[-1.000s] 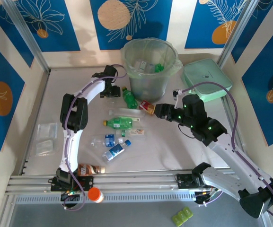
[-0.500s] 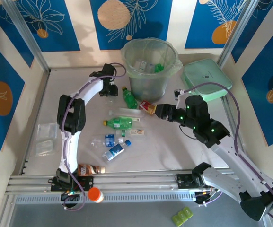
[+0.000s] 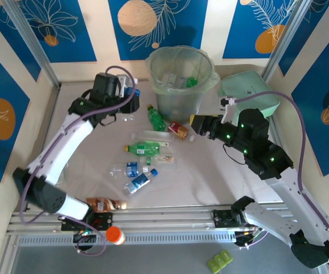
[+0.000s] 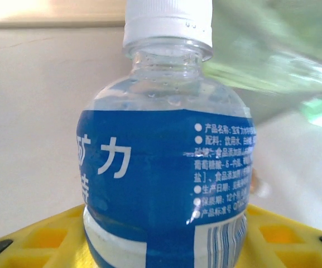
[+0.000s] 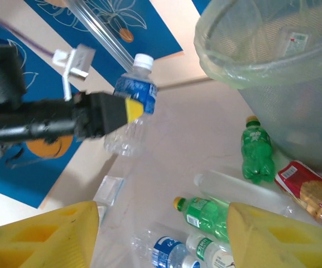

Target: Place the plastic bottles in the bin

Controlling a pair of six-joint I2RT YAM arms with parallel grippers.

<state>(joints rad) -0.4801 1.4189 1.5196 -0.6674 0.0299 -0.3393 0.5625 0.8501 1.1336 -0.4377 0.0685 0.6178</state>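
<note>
Grey-green translucent bin (image 3: pixel 181 97), tall, round, lined with thin clear bag, upright at back centre of table (image 3: pixel 210 182). Inside: one green bottle in bin (image 3: pixel 191 81), at least one clear white-labelled bottle (image 3: pixel 170 77); rest hard to count through the bag. Mint-green flat box (image 3: pixel 255 91) to the right of bin, lid on, contents hidden.

Counts, left to right:
- Two clear plastic pieces (image 3: pixel 56 168), flat, at far left of table.
- Left gripper (image 3: pixel 129 94) raised just left of bin rim, clamped on one blue-labelled held bottle (image 4: pixel 166 184), clear, white cap up. Yellow pads (image 4: pixel 43 240) against its label.
- One brown-labelled bottle (image 3: pixel 108 204) lying by front rail.
- Two blue-labelled loose bottles (image 3: pixel 131 169), side by side, mid-table.
- Two green: upper green bottle (image 3: pixel 155 118) near bin foot, lower green bottle (image 3: pixel 144 149) on its side nearer the arms.
- One clear unlabelled bottle (image 3: pixel 150 137) lying between those two.
- One pale-labelled bottle (image 3: pixel 164 158), small.
- One red-labelled bottle (image 3: pixel 177 129) right of upper green.
- Right gripper (image 3: pixel 194 127) just right of red-labelled bottle, yellow fingers (image 5: pixel 43 237) spread wide, nothing between them.
</note>
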